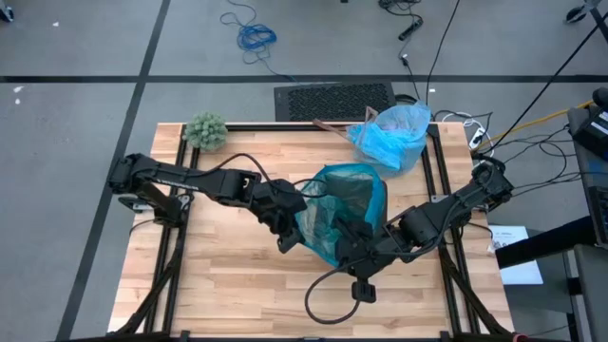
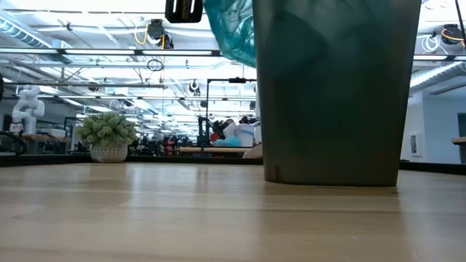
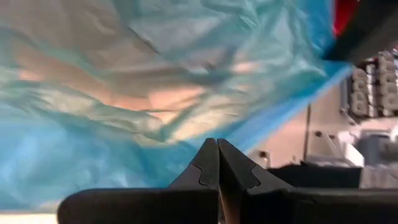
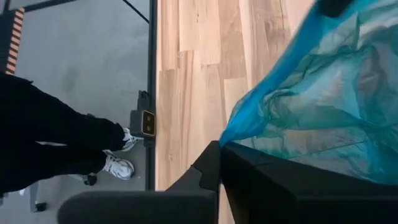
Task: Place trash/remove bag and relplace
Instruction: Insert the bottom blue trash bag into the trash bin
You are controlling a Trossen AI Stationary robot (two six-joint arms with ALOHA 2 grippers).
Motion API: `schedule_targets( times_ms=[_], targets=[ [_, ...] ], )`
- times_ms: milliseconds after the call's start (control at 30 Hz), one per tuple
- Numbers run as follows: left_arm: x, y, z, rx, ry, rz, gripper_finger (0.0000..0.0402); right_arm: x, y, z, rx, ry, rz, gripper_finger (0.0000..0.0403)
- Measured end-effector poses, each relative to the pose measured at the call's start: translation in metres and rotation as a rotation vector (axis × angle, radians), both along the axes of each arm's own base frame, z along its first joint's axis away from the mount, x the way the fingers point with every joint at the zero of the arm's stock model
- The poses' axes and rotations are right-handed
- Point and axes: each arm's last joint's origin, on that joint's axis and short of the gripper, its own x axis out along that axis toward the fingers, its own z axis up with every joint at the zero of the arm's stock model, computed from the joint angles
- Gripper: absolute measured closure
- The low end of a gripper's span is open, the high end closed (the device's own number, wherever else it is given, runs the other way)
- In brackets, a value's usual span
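A dark bin [image 2: 335, 94] stands upright on the table's middle, and a teal-blue plastic bag [image 1: 344, 204] is spread over its mouth. My left gripper [image 1: 302, 207] is shut on the bag at the bin's left side. My right gripper [image 1: 369, 236] is shut on it at the bin's near right side. A lighter sky-blue bag [image 1: 391, 135] lies bunched on the table's far right corner, with brownish trash showing through its film. In the low view the teal-blue bag [image 2: 231, 29] hangs over the bin's top left. My left gripper pinches the teal-blue bag's thin film [image 3: 208, 134] between its two fingertips, coming slanting down from the table's left. The film spreads away from the tips, crinkled and held up off the table. One layer or several, I cannot tell. My right gripper pinches a gathered point of the bag's edge [image 4: 231, 134] between its fingertips, slanting down from the table's near right. From that point the film fans out toward the bin, raised above the table top.
A green fuzzy ball plant in a white pot [image 1: 205, 130] stands at the far left corner. A dark mat [image 1: 334, 99] lies on the floor beyond the far edge. A person's legs and shoes [image 4: 118, 165] show beside the table. Bare wood [image 1: 237, 275] lies near the front left.
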Motion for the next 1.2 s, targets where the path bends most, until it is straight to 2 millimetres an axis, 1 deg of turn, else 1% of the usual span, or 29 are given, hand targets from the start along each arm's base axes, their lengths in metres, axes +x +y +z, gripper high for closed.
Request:
schedule_targets(
  times_ms=[67,133,433,533,667,800,867,967,1067,1200],
  targets=[
    [0.001,0.002,0.0,0.016,-0.002,0.023,0.0402,0.0,0.0,0.002,0.008,-0.005,-0.006,0.0392],
    [0.001,0.005,0.0,0.02,-0.003,0.033,0.0402,0.0,0.0,0.007,0.026,-0.015,-0.019,0.0374],
    [0.002,0.005,0.001,0.054,-0.027,0.04,0.0402,-0.007,-0.004,0.034,0.068,-0.033,-0.053,0.0247],
    [0.002,0.005,0.001,0.061,-0.029,0.044,0.0402,-0.01,-0.006,0.037,0.081,-0.013,-0.082,0.0213],
    [0.004,0.005,-0.003,0.086,-0.023,0.043,0.0402,-0.015,-0.006,0.038,0.085,0.023,-0.106,0.0182],
    [0.011,0.003,-0.01,0.095,-0.015,0.039,0.0402,-0.017,-0.004,0.038,0.111,0.043,-0.107,0.0165],
    [0.014,0.001,-0.017,0.099,0.007,0.034,0.0402,-0.018,-0.004,0.039,0.125,0.046,-0.114,0.0163],
    [0.018,0.0,-0.021,0.099,0.01,0.032,0.0402,-0.024,-0.003,0.043,0.133,0.037,-0.111,0.0166],
    [0.021,-0.001,-0.022,0.097,-0.003,0.031,0.0402,-0.034,-0.009,0.048,0.129,0.057,-0.146,0.0172],
    [0.021,-0.001,-0.023,0.106,0.0,0.039,0.0402,-0.053,-0.018,0.052,0.094,0.112,-0.217,0.0181]
  ],
)
